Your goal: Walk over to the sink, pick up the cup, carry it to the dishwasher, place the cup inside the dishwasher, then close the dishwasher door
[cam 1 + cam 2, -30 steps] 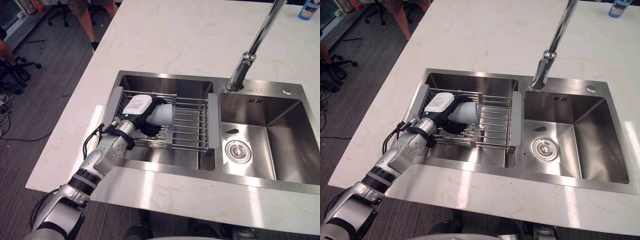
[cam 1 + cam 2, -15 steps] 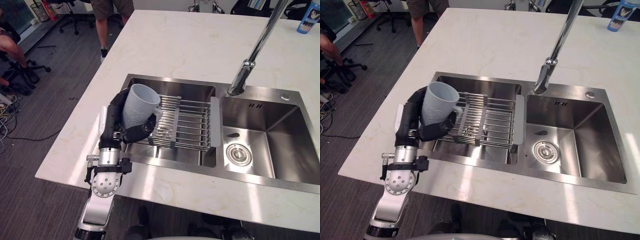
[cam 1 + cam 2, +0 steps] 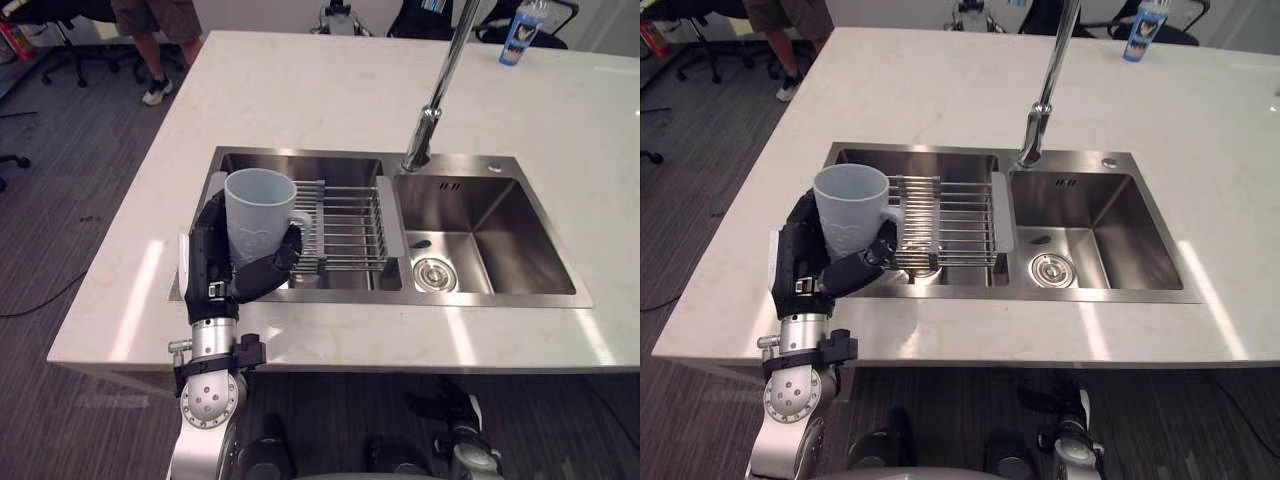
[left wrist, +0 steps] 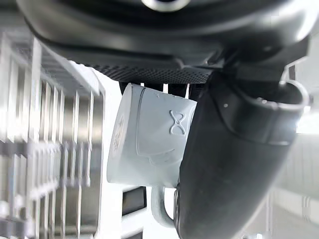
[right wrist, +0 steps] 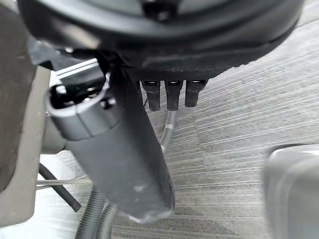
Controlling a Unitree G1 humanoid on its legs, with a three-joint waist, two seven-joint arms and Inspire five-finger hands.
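A white handled cup [image 3: 260,215] stands upright in my left hand [image 3: 215,265], which is shut on it, fingers behind the cup and thumb across its front. Cup and hand hover over the front left corner of the steel sink [image 3: 400,297], above the wire rack [image 3: 345,225] that spans the left basin. The left wrist view has the cup [image 4: 149,139] pressed between the palm and the thumb [image 4: 224,164], its handle turned away from the palm. My right hand [image 5: 129,149] hangs over grey floor with its thumb straight, holding nothing.
A tall chrome faucet [image 3: 435,90] rises between the two basins. The right basin has a drain [image 3: 432,270]. A blue bottle [image 3: 520,35] stands at the far side of the pale counter [image 3: 300,90]. A person's legs [image 3: 150,50] and office chairs are beyond the counter's left end.
My left hand has lifted the cup off the wire rack and turned it upright. The whole picture has shifted as well, so the camera has moved.
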